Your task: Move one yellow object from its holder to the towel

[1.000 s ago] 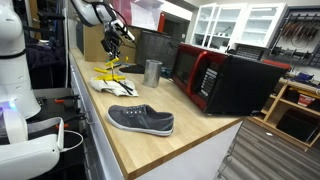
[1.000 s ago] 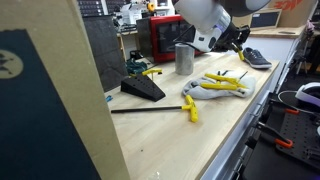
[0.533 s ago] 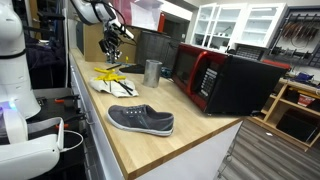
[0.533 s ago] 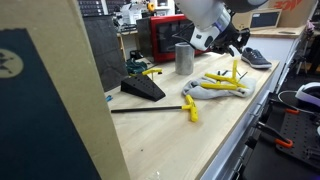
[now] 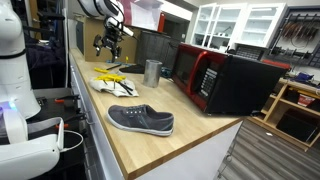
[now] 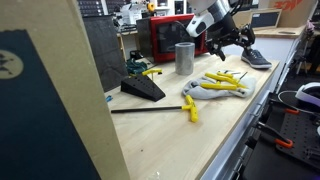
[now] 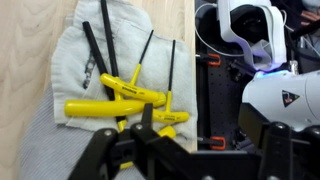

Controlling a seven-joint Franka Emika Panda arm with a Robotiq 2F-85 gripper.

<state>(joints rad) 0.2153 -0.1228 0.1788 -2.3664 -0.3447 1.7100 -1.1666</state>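
Several yellow T-handle hex keys (image 7: 112, 108) lie on the grey towel (image 7: 68, 58), which both exterior views also show, the towel (image 5: 104, 86) (image 6: 203, 93) resting on the wooden counter. My gripper (image 5: 112, 40) (image 6: 229, 40) hangs open above the towel with nothing between its fingers; in the wrist view the gripper (image 7: 200, 140) fills the bottom edge. The black wedge-shaped holder (image 6: 143, 88) stands apart from the towel with one yellow key (image 6: 150, 71) on it. Another yellow-handled key (image 6: 190, 108) lies on the bare counter beside the towel.
A metal cup (image 5: 152, 71) (image 6: 185, 57) stands next to the towel, in front of a red and black microwave (image 5: 225, 80). A grey shoe (image 5: 141, 119) lies nearer along the counter. The counter edge (image 7: 190, 60) runs just past the towel.
My gripper was shut over the towel on a yellow key. It has opened, left the key on the towel and moved a little sideways.
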